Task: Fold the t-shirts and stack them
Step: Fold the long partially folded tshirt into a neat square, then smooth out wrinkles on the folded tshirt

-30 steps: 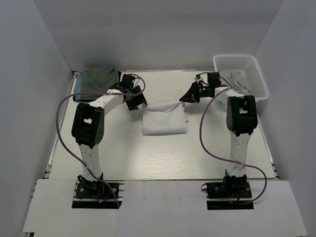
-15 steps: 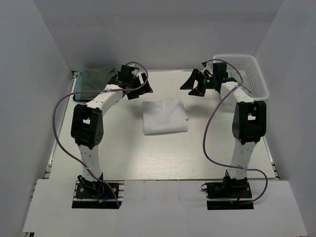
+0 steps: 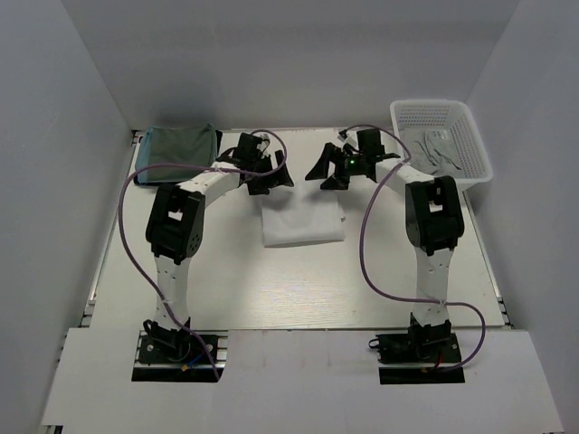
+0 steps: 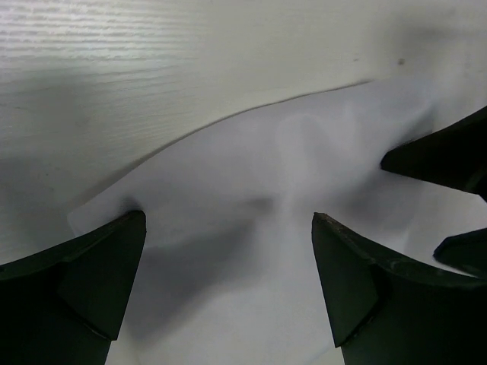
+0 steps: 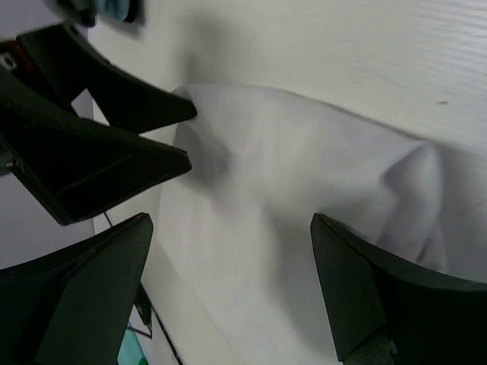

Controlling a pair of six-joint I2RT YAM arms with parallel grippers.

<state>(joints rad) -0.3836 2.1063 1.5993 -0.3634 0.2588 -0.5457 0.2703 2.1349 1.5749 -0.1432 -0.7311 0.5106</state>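
T-shirt (image 3: pixel 303 226), plain white, a folded rectangle with soft creases (left fingers (image 4: pixel 76 289) and right fingers (image 5: pixel 76 304) wide apart, empty).

One white t-shirt (image 3: pixel 301 223), one teal t-shirt (image 3: pixel 181 145) and one lattice basket (image 3: pixel 412 116).

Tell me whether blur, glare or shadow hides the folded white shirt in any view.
Top external: even light, no glare, the folded white cloth t-shirt sharp. Left wrist: the black fingers cast soft grey shadows on the cloth. Right wrist: the shirt is dimmer, its folds readable.
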